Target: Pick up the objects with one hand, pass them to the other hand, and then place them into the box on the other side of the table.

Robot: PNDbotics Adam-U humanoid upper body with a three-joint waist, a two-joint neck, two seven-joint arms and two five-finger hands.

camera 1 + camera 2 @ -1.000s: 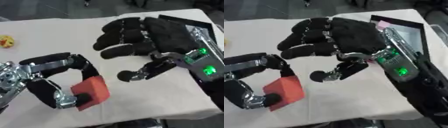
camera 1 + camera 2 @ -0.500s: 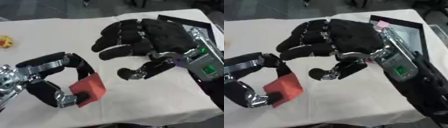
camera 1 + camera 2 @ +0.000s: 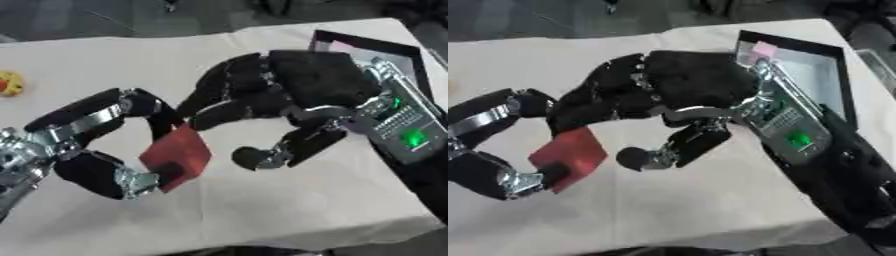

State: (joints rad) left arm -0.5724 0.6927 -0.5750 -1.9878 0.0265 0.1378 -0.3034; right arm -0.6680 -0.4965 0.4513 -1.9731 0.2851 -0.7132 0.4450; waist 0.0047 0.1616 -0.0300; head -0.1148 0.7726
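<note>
A red block (image 3: pixel 178 155) is held above the white table between the fingers and thumb of my left hand (image 3: pixel 92 145), which comes in from the lower left. My right hand (image 3: pixel 289 100) hangs just right of the block, its fingers spread above and beside it and its thumb below, close to the block's right edge but not closed on it. A black box (image 3: pixel 815 75) with a pink thing (image 3: pixel 763 49) inside sits at the table's far right, partly hidden behind my right forearm.
A small yellow and red object (image 3: pixel 9 84) lies at the table's left edge. The table's front edge (image 3: pixel 262 242) runs close below both hands. The white cloth shows bare behind the hands.
The two hands have closed in on each other. The red block has moved a little away from me, and the right hand's fingers now reach over it.
</note>
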